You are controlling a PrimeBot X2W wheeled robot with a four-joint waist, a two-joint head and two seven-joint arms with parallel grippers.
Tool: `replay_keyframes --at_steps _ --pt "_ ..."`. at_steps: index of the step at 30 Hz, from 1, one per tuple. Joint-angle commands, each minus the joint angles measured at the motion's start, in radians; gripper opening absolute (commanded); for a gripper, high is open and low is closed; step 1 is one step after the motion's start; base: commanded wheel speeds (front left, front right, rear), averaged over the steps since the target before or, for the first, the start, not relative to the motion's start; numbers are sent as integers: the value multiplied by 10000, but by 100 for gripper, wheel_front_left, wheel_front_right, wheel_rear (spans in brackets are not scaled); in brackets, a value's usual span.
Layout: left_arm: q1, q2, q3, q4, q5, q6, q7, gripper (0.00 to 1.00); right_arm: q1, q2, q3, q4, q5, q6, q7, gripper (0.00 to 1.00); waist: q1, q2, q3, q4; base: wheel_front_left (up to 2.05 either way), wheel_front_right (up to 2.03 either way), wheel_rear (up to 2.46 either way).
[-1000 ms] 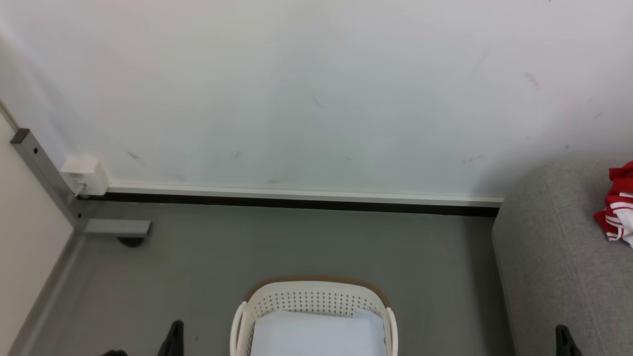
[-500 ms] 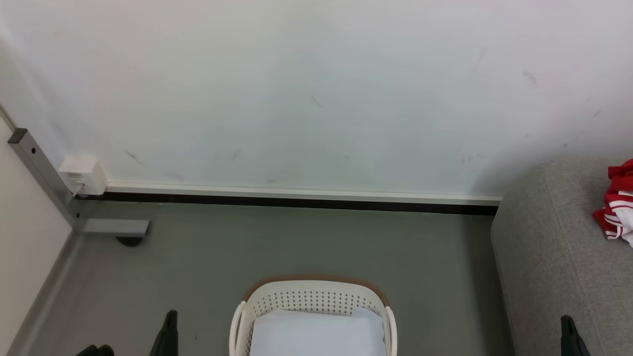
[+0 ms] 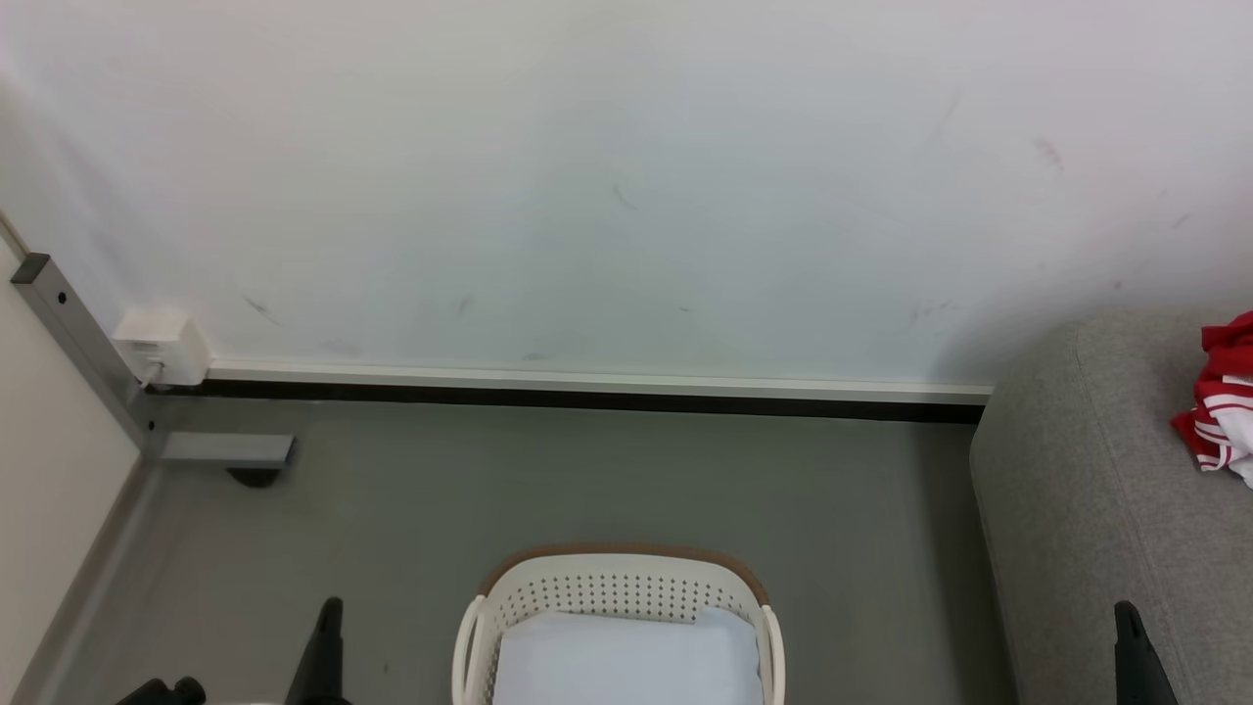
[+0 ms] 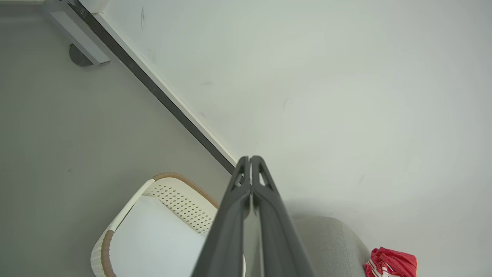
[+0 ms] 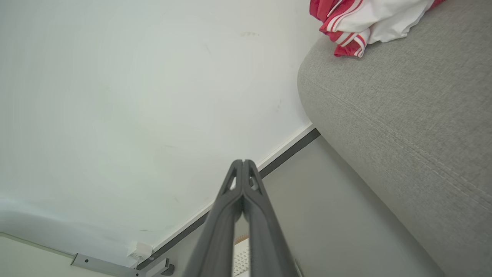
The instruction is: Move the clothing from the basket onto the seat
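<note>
Long dark-grey fingers [image 4: 232,215] taper, with slotted cut-outs near the tips.

The basket [image 3: 619,580] stands on the grey floor [image 3: 587,480] at the near middle, cut off by the bottom edge, with a pale lining [image 3: 626,661] lying flat inside it. The seat [image 3: 1087,509] is on the right, and the clothing [image 3: 1219,416] lies bunched on it at the far right edge. A dark finger of the left gripper [image 3: 321,651] rises left of the basket, apart from it. The right gripper [image 3: 1133,651] shows over the seat's near part. A white box [image 3: 162,348] sits against the wall [image 3: 626,176] at the far left.
</note>
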Motion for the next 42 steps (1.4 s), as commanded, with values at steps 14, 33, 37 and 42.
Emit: replay_keyframes --at_steps 14,33,37,42 --pt "-366 -9 258 -334 -1868 -75 508 0 -445 -101 -76 -234 1886 -11 488 0 -1 -1 33 -36 0 0 0" --pt "-498 -43 467 -521 -3555 -107 986 0 -700 -112 -120 -323 3635 -14 959 0 -1 -1 72 -79 0 0 0" --pt "-528 -49 506 -561 -3922 -113 1083 0 -730 -113 -130 -341 4003 -15 1054 0 -1 -1 81 -88 0 0 0" --pt "-561 -57 551 -608 -4310 -125 1201 0 -799 -114 -140 -360 4419 -15 1161 0 -1 -1 92 -100 0 0 0"
